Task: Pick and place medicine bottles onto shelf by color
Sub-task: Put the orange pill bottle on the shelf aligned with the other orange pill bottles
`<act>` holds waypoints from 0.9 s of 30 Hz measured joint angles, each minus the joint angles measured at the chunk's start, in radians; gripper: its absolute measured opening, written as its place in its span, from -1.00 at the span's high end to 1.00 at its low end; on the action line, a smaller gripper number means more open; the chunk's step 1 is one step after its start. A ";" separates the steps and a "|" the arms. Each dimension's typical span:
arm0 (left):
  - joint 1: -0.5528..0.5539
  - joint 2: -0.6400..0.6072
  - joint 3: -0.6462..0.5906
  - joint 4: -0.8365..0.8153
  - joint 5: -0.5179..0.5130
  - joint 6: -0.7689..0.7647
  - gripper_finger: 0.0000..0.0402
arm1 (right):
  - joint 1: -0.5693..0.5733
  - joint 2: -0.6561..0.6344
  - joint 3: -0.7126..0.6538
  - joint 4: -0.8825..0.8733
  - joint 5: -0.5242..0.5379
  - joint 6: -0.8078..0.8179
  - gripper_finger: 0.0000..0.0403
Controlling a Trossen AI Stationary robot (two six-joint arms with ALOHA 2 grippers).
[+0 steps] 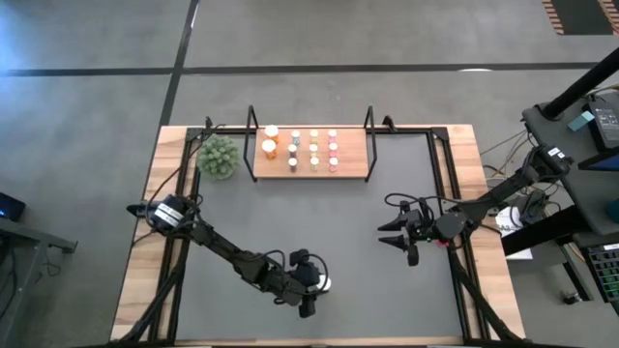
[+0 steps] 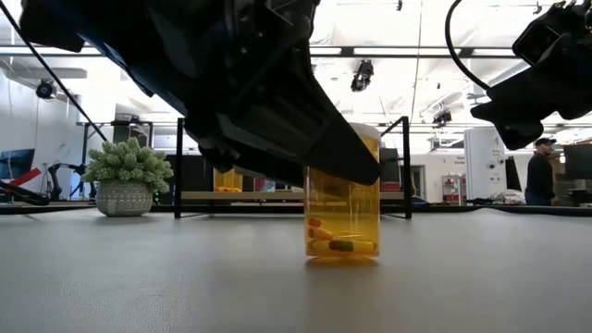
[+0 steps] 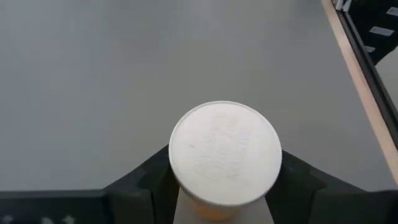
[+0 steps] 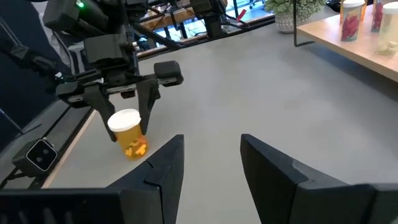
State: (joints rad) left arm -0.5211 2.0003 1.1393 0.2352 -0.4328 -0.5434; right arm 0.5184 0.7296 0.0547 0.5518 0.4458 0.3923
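Here the left gripper (image 1: 314, 290) sits low around an orange bottle (image 2: 342, 222) on the grey mat (image 1: 348, 232) — fingers partly open, one each side of its white cap (image 3: 225, 152), whether squeezing — cannot tell.

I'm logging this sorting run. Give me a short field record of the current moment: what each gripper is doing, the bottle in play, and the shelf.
left gripper: fingers on either side of the orange bottle, near the table's front edge
orange bottle: upright on the grey mat, white cap, pills inside
right gripper: open, empty, hovering right of centre
shelf: far side, rows of small bottles, two larger orange ones at its left end
potted plant: left of shelf
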 joint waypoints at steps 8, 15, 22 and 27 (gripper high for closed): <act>0.006 -0.006 0.000 0.045 -0.003 -0.002 0.04 | 0.000 0.000 0.000 0.000 0.000 0.000 0.26; 0.009 -0.028 -0.002 0.025 -0.107 -0.002 0.01 | 0.000 0.000 0.000 0.000 0.000 0.000 0.26; 0.013 -0.187 -0.104 -0.093 -0.263 -0.073 0.00 | 0.000 0.000 0.000 -0.001 0.000 0.000 0.26; 0.016 -0.362 -0.271 -0.133 -0.352 -0.140 0.00 | 0.000 0.007 0.000 0.002 0.000 0.000 0.26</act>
State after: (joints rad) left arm -0.5053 1.6381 0.8687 0.1025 -0.7852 -0.6838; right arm 0.5186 0.7369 0.0551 0.5537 0.4461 0.3923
